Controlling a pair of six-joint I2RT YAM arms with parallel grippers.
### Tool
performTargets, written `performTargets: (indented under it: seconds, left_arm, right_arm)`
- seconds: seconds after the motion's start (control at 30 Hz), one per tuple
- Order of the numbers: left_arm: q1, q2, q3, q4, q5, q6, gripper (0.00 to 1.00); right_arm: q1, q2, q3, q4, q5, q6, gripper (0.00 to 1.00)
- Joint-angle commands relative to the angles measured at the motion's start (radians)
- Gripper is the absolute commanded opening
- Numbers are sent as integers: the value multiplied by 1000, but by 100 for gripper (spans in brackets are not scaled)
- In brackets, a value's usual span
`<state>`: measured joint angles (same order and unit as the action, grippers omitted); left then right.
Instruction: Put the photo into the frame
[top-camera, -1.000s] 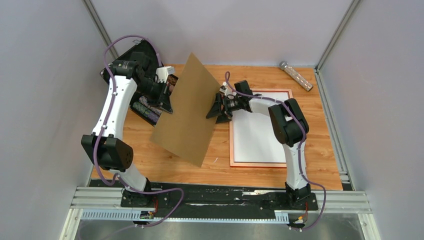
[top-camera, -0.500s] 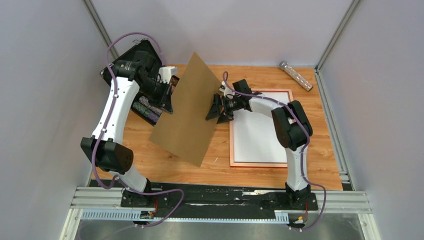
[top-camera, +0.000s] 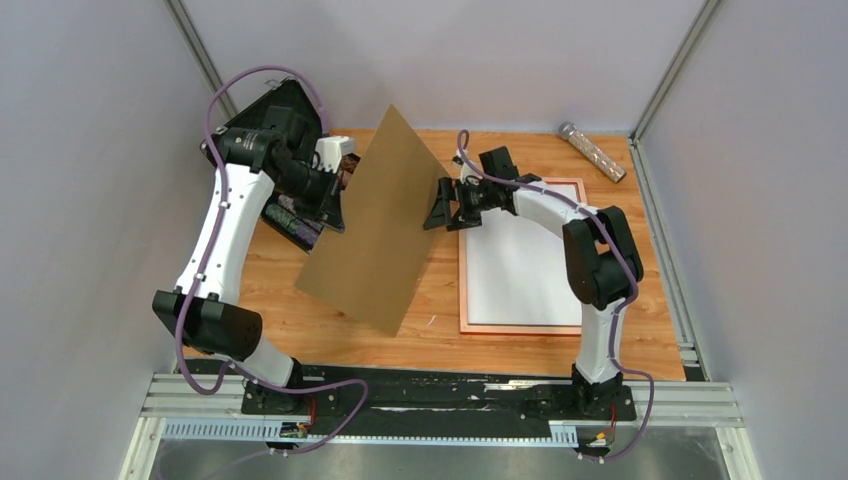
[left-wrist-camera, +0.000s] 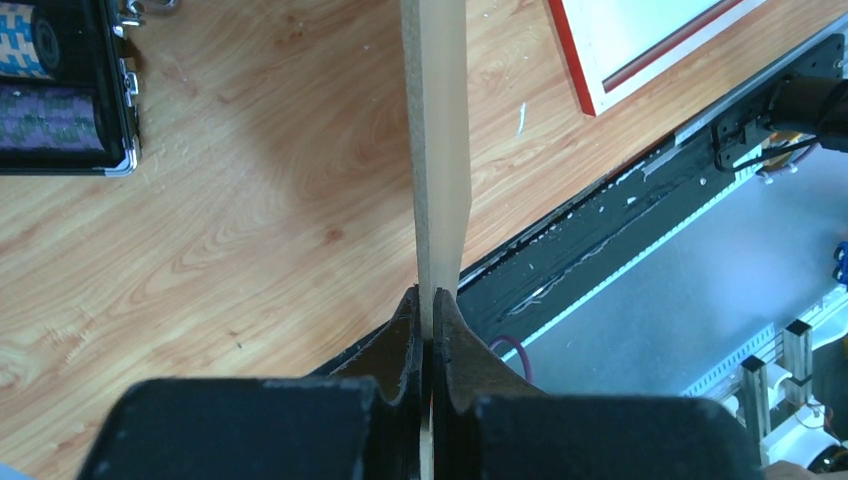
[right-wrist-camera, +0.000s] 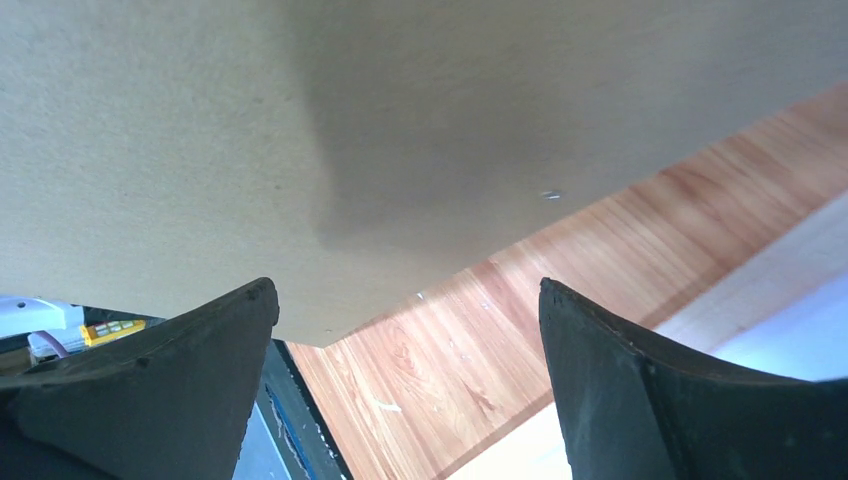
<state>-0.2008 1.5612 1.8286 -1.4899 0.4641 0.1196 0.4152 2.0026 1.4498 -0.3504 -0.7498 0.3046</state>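
My left gripper is shut on the edge of the plain brown backing board and holds it tilted up over the table's left middle. In the left wrist view the board runs edge-on out of the shut gripper. The frame lies flat at the right, pinkish-copper face up, with a white sheet inside it that looks like the photo's white back. No printed side shows. My right gripper is open and empty, just off the board's right face.
A black foam-lined case stands open at the back left behind the left arm, and shows in the left wrist view. A glittery tube lies at the back right corner. Grey walls close in on both sides.
My right wrist has risen and drawn back a little from the board. My left arm has held the board nearly still. The frame has not moved.
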Motion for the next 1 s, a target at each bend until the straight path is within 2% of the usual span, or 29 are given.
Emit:
performTargets:
  seconds: [0.0,0.27,0.47,0.73,0.97]
  left_arm:
    - [-5,-51,-22,5,-73,58,0]
    - [-5,-48,-4,6,-92,63,0]
    - [-5,-29,8,20,11,53,0]
    - [-5,-16,22,41,143,46,0]
    - [-5,-22,60,42,283,63,0]
  right_arm:
    - [-61,-39,12,6,-84,-32,100]
    - [-72,-143,-26,16,-45,-49,100]
    - [-37,-216,34,46,-63,31,99]
    - [6,-132,163,90,-143,152,99]
    - [7,-39,141,140,-235,181,97]
